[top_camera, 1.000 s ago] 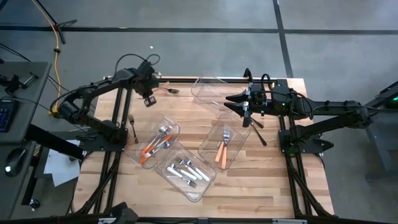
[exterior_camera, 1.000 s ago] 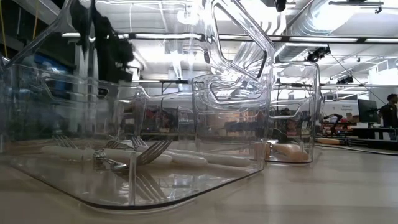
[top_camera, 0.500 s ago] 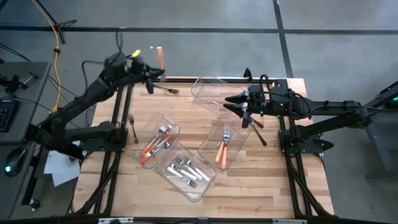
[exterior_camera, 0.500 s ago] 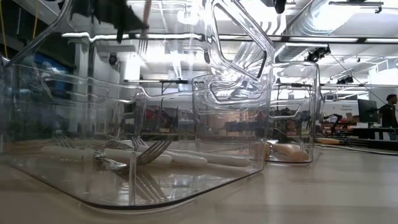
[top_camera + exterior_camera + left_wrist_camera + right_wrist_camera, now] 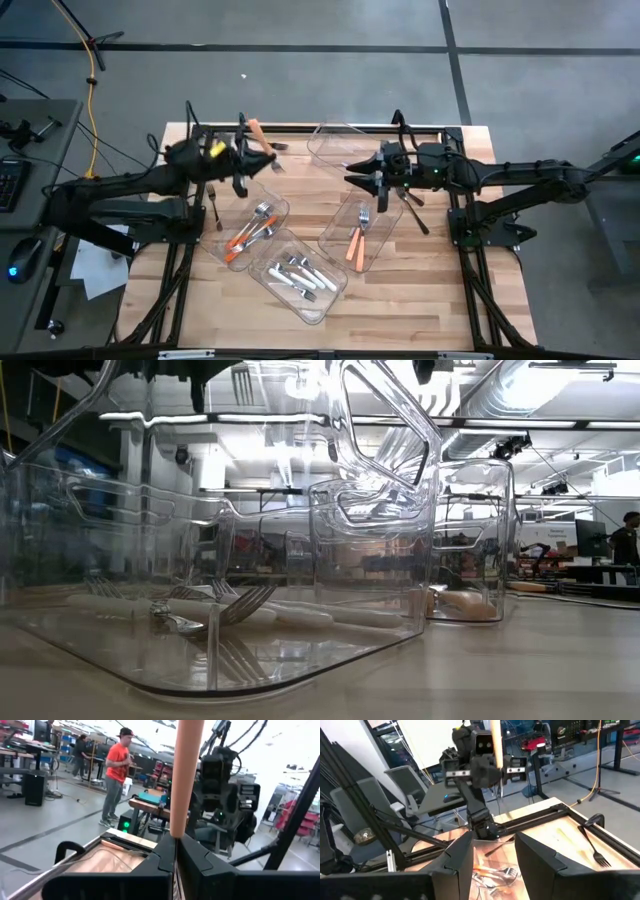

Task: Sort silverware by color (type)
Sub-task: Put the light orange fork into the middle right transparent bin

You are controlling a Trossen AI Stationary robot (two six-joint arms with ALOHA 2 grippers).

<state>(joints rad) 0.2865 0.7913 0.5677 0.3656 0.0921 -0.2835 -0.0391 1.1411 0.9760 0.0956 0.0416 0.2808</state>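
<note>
Left pincer we see clamped on an orange-handled utensil, raised over the bench around ten o'clock. Our right pincer hovers near one o'clock, fingers apart, gripping nothing. More silverware lies in bins toward six; a black fork rests at nine.

wooden table; clear bins, black fork, black knife
</note>
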